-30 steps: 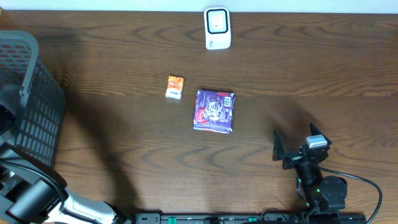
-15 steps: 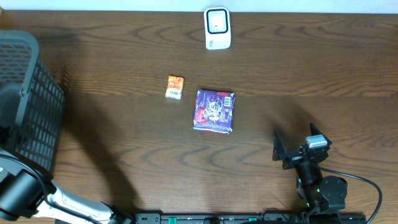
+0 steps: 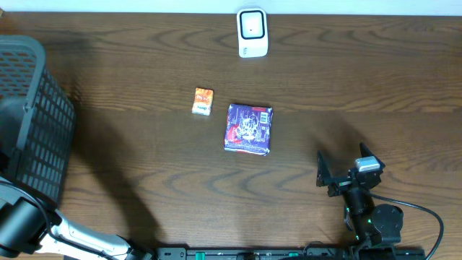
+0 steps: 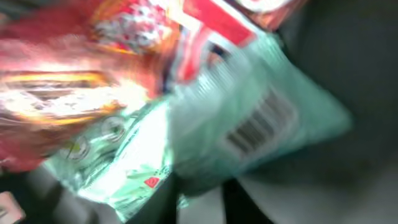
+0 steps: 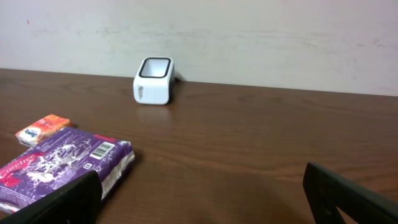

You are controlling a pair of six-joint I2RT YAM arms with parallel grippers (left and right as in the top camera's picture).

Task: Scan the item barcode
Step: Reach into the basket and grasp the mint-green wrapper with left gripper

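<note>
Open desk (image 3: 390,94) rings the spread right pincer (image 3: 343,165); the purple pack (image 3: 248,128) lies at its 10 o'clock. Whether the left pincer (image 4: 200,198) grips anything cannot be told.

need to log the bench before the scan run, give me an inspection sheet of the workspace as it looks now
surface: dark wood table.
job's things: white scanner upright at the far edge. purple packet and small orange packet lie flat mid-table, apart. grey plastic basket at the left edge. The blurred left wrist view shows a green packet with a barcode beside a red packet.
clutter: nothing seen.
grippers: right hand open, holding nothing. left hand not clearly shown, so open or shut cannot be told.
cables: one black cable looping by the right arm's base.
surroundings: pale wall behind the table.
</note>
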